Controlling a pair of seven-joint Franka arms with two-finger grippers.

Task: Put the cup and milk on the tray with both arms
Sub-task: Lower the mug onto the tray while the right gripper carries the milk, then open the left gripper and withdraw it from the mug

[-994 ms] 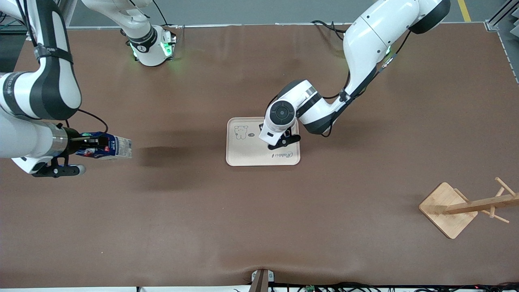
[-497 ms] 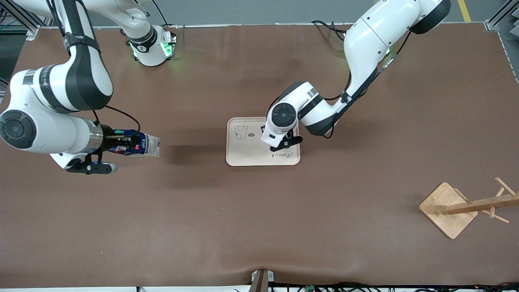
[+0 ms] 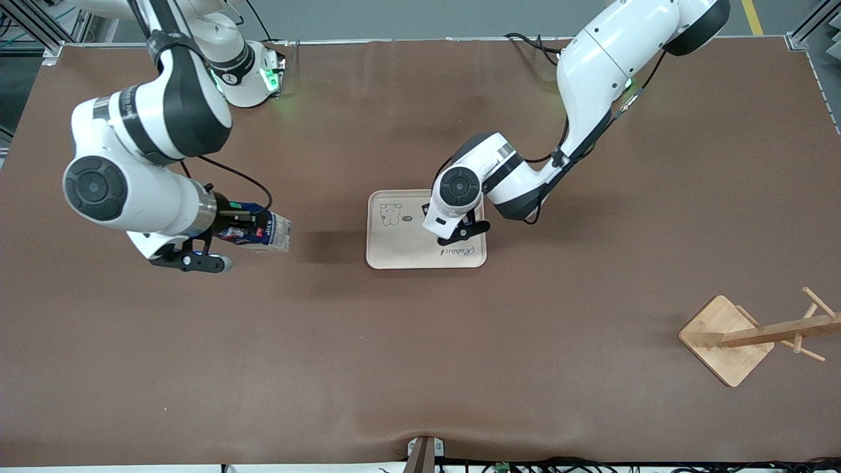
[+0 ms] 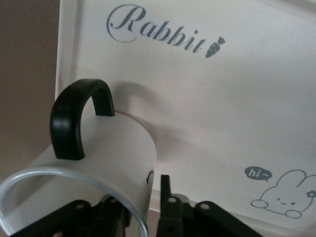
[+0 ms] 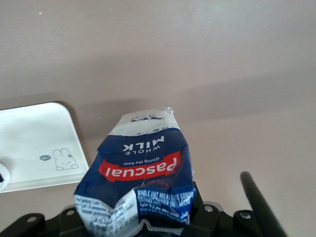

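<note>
The cream tray [image 3: 401, 246] lies mid-table. My left gripper [image 3: 468, 228] is low over the tray's end toward the left arm. The white cup [image 4: 103, 153] with its black handle [image 4: 74, 118] stands on the tray [image 4: 207, 103]. One finger is inside its rim, and the other finger [image 4: 165, 190] stands outside with a thin gap to the wall, so the gripper is open. The left wrist hides the cup in the front view. My right gripper [image 3: 244, 226] is shut on the blue milk carton [image 3: 268, 231], held on its side over bare table beside the tray. The right wrist view shows the carton [image 5: 140, 168] crumpled, its cap hidden.
A wooden mug stand [image 3: 729, 338] sits near the front camera at the left arm's end of the table. The tray also shows in the right wrist view [image 5: 34, 143]. Brown tabletop [image 3: 420, 361] surrounds the tray.
My right arm has carried the milk carton across the table toward the tray. My left gripper has barely shifted over the tray.
</note>
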